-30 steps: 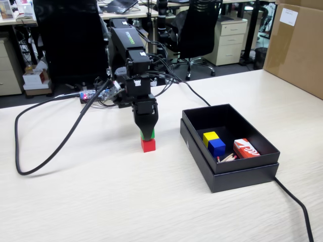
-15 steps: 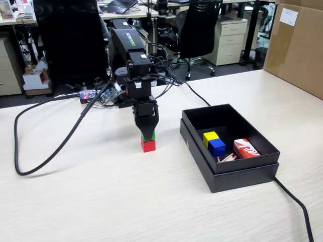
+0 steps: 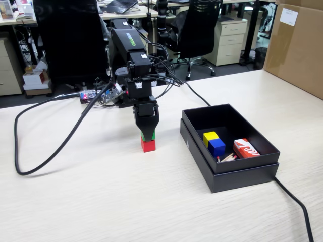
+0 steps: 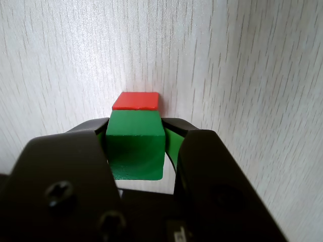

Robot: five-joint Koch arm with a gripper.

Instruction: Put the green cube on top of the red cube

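Note:
The red cube [image 3: 148,145] stands on the pale wooden table, left of the black box. My gripper [image 3: 148,133] points straight down over it and is shut on the green cube [image 3: 149,136], which sits right on top of the red cube or just above it; I cannot tell if they touch. In the wrist view the green cube [image 4: 135,143] is clamped between the two black jaws, and the red cube [image 4: 136,101] shows just beyond its far edge. The gripper [image 4: 136,132] grips the green cube on both sides.
A black open box [image 3: 202,151] stands to the right with a yellow cube [image 3: 210,136], a blue cube [image 3: 217,146] and a red-and-white printed box [image 3: 246,148] inside. A thick black cable [image 3: 50,151] loops at the left. A cardboard box [image 3: 298,45] stands at the far right.

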